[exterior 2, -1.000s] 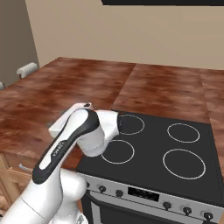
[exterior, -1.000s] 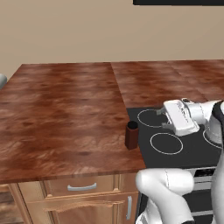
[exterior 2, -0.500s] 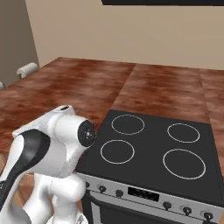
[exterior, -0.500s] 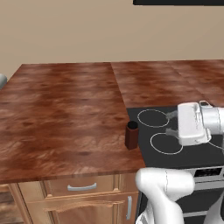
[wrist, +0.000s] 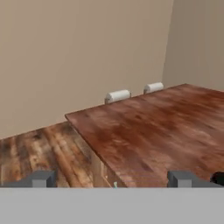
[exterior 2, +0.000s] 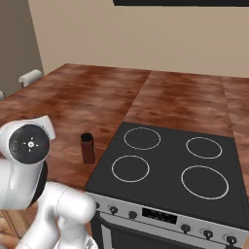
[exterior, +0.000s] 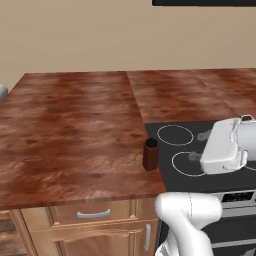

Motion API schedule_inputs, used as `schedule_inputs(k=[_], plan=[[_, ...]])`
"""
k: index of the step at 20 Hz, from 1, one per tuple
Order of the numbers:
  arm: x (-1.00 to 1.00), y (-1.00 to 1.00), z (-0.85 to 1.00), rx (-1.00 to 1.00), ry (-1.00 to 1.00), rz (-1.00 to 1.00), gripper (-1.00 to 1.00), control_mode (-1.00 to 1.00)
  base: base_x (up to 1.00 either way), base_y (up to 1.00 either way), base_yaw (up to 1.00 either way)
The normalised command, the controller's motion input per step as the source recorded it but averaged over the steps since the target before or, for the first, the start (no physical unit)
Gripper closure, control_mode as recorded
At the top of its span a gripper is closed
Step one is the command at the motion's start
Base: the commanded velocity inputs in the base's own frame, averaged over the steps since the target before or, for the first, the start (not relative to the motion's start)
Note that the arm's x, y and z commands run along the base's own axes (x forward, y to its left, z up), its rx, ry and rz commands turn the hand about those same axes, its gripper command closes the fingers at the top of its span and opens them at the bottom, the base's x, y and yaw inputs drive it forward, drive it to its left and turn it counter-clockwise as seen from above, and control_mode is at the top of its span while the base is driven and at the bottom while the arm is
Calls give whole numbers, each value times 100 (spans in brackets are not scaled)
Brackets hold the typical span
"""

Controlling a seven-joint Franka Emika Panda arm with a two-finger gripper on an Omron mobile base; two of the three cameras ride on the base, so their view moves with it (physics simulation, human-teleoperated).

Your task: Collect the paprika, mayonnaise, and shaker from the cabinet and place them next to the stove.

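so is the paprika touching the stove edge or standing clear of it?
Apart. In the right base view the paprika stands upright on the counter, with a strip of wood visible between its base and the stove.

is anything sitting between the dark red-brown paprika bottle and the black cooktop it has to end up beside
Nothing visible does. The dark red-brown paprika bottle with a black cap already stands upright on the brown wooden counter, close beside the left edge of the black glass cooktop, with bare counter between them.
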Motion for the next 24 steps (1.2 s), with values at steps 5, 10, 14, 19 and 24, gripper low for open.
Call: schedule_inputs(k=[5,10,14,19,24], plan=[[-12,0,-5,0,0,0,-100,100,-61,-2,0],[0,0,0,0,0,0,-100,100,-97,-23,-17],[0,0,0,0,0,0,-100,100,-57,-11,-54],[0,0,0,0,0,0,-100,100,-10,-1,-67],[0,0,0,0,0,0,-100,100,0,-7,-68]])
